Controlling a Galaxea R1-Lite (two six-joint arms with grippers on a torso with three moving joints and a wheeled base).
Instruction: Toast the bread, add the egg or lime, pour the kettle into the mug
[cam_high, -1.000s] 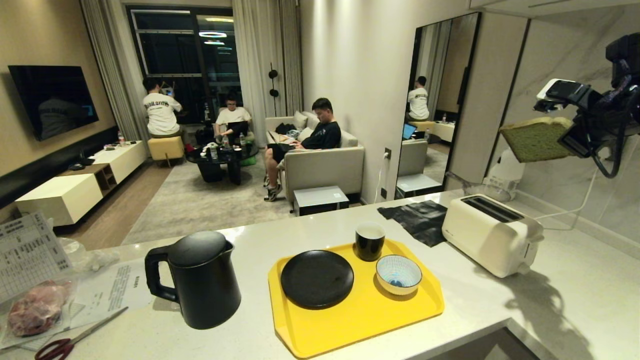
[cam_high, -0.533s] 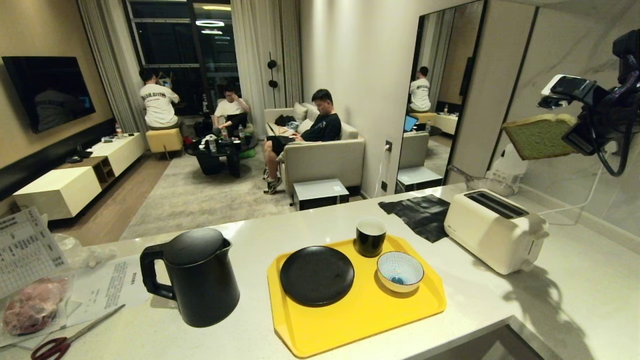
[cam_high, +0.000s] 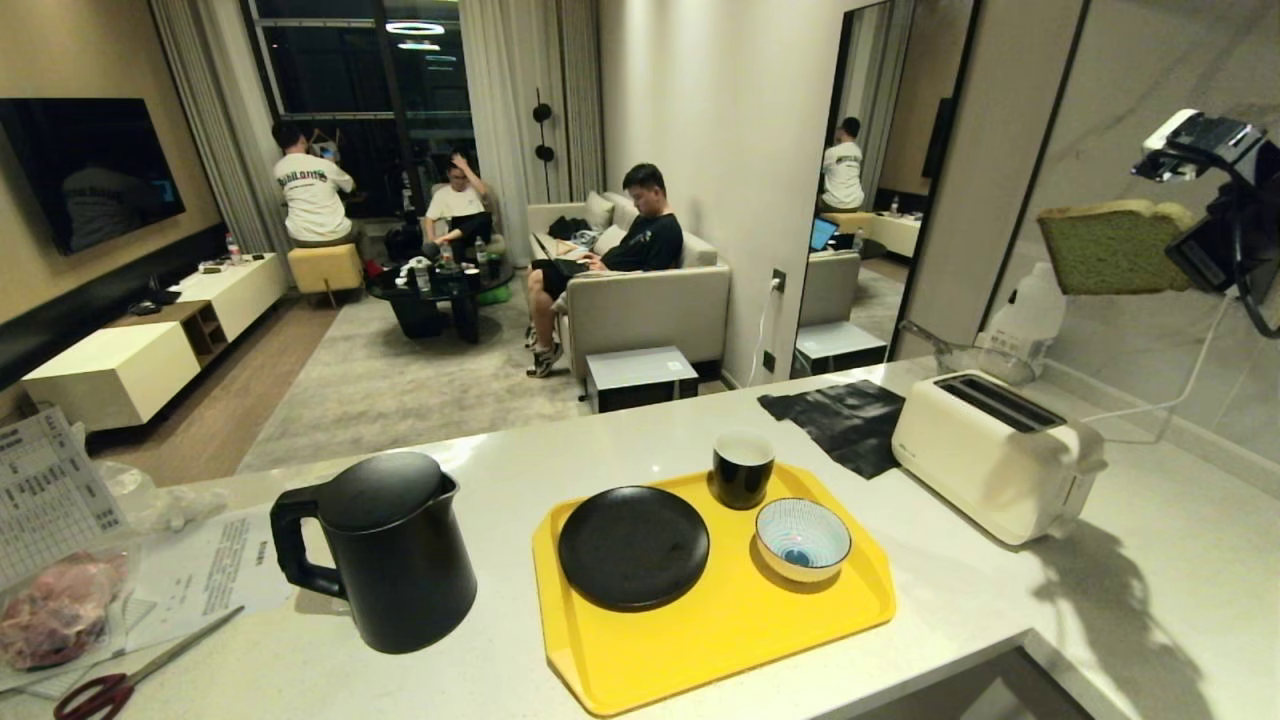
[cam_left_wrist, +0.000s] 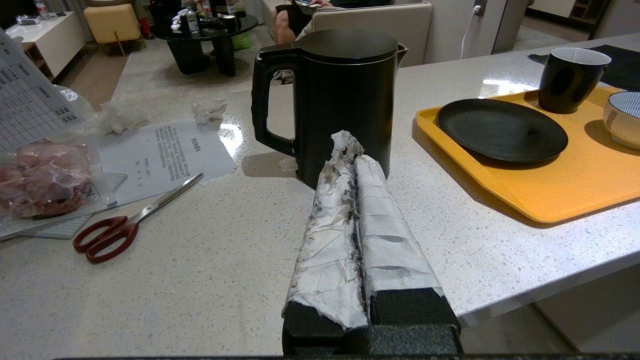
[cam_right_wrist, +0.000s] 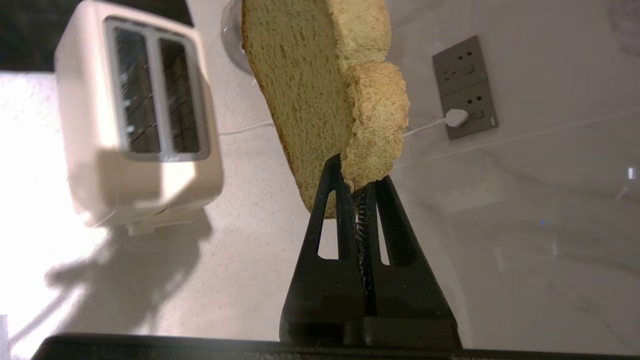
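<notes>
My right gripper (cam_high: 1185, 255) is shut on one corner of the bread (cam_high: 1110, 250), a thick slice with a green face and tan crust, held high in the air. It hangs above and behind the cream two-slot toaster (cam_high: 995, 455). In the right wrist view the fingers pinch the bread's (cam_right_wrist: 310, 85) crust at the gripper (cam_right_wrist: 357, 172), with the toaster (cam_right_wrist: 145, 125) off to one side. The black kettle (cam_high: 385, 555) stands at the counter's left. The black mug (cam_high: 742, 468) sits on the yellow tray (cam_high: 740, 630). My left gripper (cam_left_wrist: 350, 145), tape-wrapped, is shut and empty, pointing at the kettle (cam_left_wrist: 340, 95). Egg and lime are out of view.
The tray also carries a black plate (cam_high: 633, 547) and a striped bowl (cam_high: 802, 540). Red-handled scissors (cam_high: 120, 680), papers and a bagged item lie at the left. A black cloth (cam_high: 840, 420) lies behind the tray. A wall socket (cam_right_wrist: 465, 87) and cable are behind the toaster. People sit in the room beyond.
The whole view has shifted a little. Relative to the toaster, my right gripper has carried the bread slightly right and up, and the slice now sits more level.
</notes>
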